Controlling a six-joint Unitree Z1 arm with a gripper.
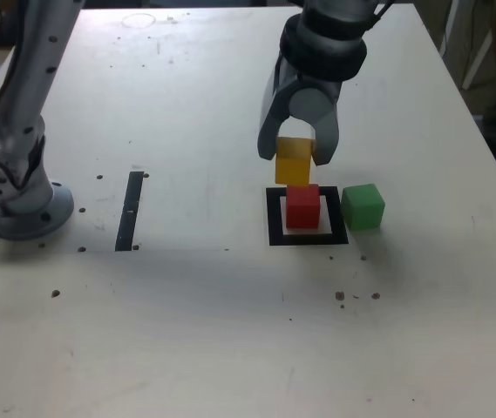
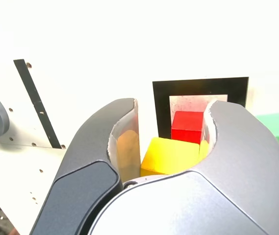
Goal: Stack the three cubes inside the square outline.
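The red cube (image 1: 302, 206) (image 2: 187, 126) sits inside the square outline (image 1: 275, 228) (image 2: 161, 105). Just above it hangs the yellow cube (image 1: 294, 160) (image 2: 171, 155), slightly tilted, with my gripper (image 1: 296, 157) (image 2: 171, 122) shut on it. I cannot tell whether yellow touches red. The green cube (image 1: 363, 206) (image 2: 278, 125) rests on the table just outside the outline, on the exterior view's right.
A thin black strip (image 1: 130, 209) (image 2: 35, 103) lies on the white table (image 1: 186, 331) toward the exterior view's left. The arm's grey base (image 1: 16, 187) stands at the left edge. Small dark specks dot the front of the table.
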